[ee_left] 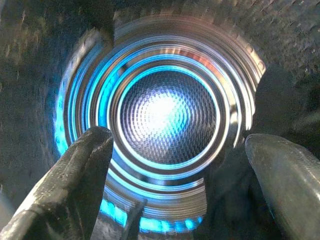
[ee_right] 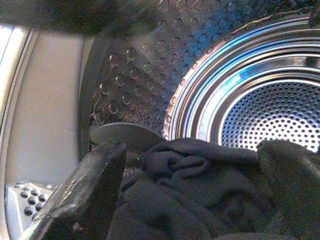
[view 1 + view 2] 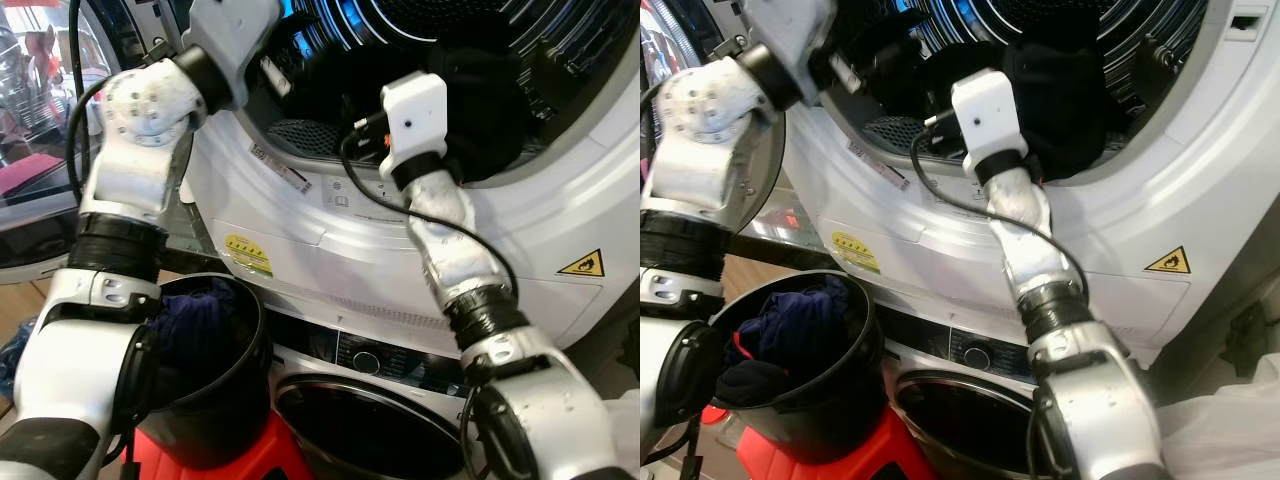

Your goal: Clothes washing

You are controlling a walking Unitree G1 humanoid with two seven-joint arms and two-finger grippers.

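Observation:
The upper machine's drum (image 3: 400, 30) stands open and lit blue inside. Both my arms reach into its mouth. In the left wrist view my left gripper (image 1: 185, 175) is open, with nothing between its fingers (image 1: 75, 185), and faces the perforated back wall of the drum (image 1: 167, 112). In the right wrist view my right gripper (image 2: 200, 185) is open, its fingers (image 2: 95, 190) spread wide on either side of a bunched black garment (image 2: 195, 190). That black garment (image 3: 490, 100) hangs over the drum's lower rim beside my right wrist (image 3: 415, 115).
A black bucket (image 3: 235, 400) holding dark blue clothes (image 3: 195, 320) stands on a red stool (image 3: 250, 460) at the lower left. Beneath the open drum sits a second machine with a round dark door (image 3: 370, 425). The upper machine's glass door (image 3: 30, 130) swings out at the left.

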